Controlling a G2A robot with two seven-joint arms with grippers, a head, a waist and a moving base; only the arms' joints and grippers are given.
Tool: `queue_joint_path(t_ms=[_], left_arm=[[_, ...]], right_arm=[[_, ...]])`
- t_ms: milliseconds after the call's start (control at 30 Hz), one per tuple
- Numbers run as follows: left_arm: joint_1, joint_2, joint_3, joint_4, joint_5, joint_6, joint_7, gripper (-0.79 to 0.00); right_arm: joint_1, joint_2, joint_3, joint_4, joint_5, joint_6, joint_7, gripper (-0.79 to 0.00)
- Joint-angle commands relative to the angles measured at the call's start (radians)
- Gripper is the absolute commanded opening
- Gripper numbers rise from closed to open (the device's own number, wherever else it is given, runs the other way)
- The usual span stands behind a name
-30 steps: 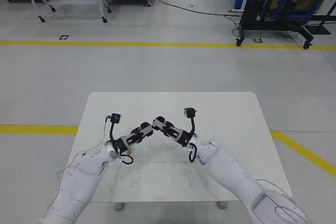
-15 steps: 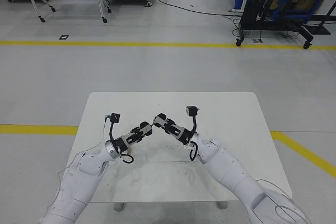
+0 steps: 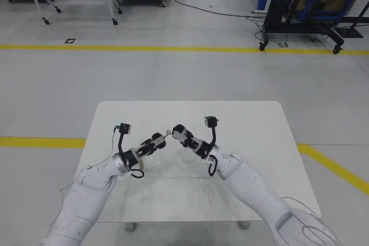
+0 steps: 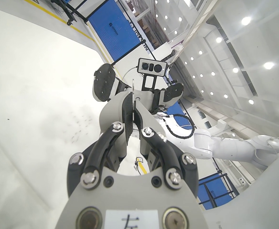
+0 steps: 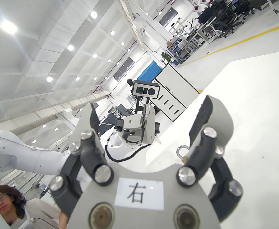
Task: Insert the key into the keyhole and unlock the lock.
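We see the left hand (image 4: 132, 107) clamped on the key (image 4: 132, 86), the right hand (image 5: 150, 110) facing it, fingers (image 5: 215, 117) apart, and the lock (image 5: 182, 154) on the table (image 5: 261, 120) below them.

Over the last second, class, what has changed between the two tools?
The left tool, shut on the key, and the open right tool drew slightly apart, leaving a small gap. Both still hover over the middle of the table.

White table (image 3: 252, 123); yellow floor line (image 3: 111, 47); black cart (image 3: 301, 27) beyond.
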Motion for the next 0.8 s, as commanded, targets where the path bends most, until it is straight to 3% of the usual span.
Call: queue_joint_path(t_ms=[0,133,333,633,700,767], left_arm=[[-0.002,0.003,-0.002,0.001,-0.010,0.002,-0.032,-0.785],[-0.009,0.010,-0.012,0.006,-0.021,0.004,-0.094,-0.785],[-0.034,0.019,0.014,0.010,0.011,0.023,-0.254,-0.785],[-0.057,0.020,0.070,0.021,0.076,0.013,-0.309,-0.785],[-0.059,0.021,0.073,0.022,0.078,0.008,-0.308,-0.785],[-0.060,0.022,0.075,0.023,0.078,0.002,-0.310,-0.785]], right_arm=[[0.024,0.013,0.005,0.003,-0.162,0.011,0.039,0.000],[0.050,0.049,0.032,0.034,-0.277,-0.009,0.157,0.000],[0.037,0.119,0.071,-0.062,-0.283,-0.009,0.410,0.000],[-0.020,0.198,0.131,-0.195,-0.060,0.000,0.650,0.000],[-0.021,0.202,0.123,-0.202,-0.040,0.012,0.662,-0.132],[-0.019,0.204,0.112,-0.204,-0.015,0.026,0.676,-0.394]])
